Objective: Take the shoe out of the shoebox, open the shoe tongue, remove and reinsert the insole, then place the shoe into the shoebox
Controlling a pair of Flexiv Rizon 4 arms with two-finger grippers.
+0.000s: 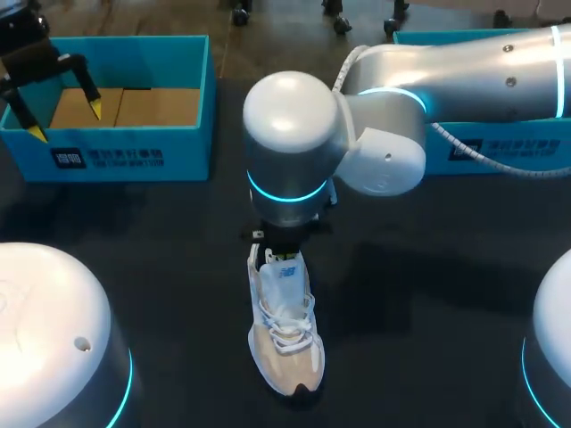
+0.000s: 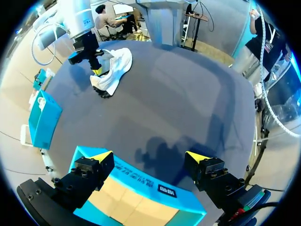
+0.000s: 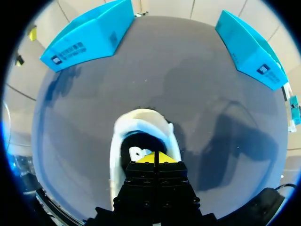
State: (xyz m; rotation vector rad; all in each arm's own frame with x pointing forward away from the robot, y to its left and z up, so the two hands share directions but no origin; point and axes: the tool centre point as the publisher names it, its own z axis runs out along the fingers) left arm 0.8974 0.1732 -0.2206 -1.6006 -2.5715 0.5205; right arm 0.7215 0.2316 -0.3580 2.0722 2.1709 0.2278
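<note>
A white and beige sneaker (image 1: 285, 334) lies on the dark table near the middle, toe toward the front edge, tongue standing up. My right arm (image 1: 294, 147) reaches in over its heel end and hides its own fingers there. In the right wrist view my right gripper (image 3: 155, 158) is shut, its yellow tips together just over the dark opening of the sneaker (image 3: 141, 127); I cannot tell whether anything thin is pinched. The open blue shoebox (image 1: 120, 152) stands at the back left. My left gripper (image 1: 61, 109) hangs open above it, nothing between its fingers (image 2: 101, 157).
A second blue box (image 1: 500, 147) stands at the back right, behind my right arm. From the right wrist, both boxes (image 3: 89, 35) (image 3: 249, 47) lie ahead of the shoe. Bare table surrounds the sneaker.
</note>
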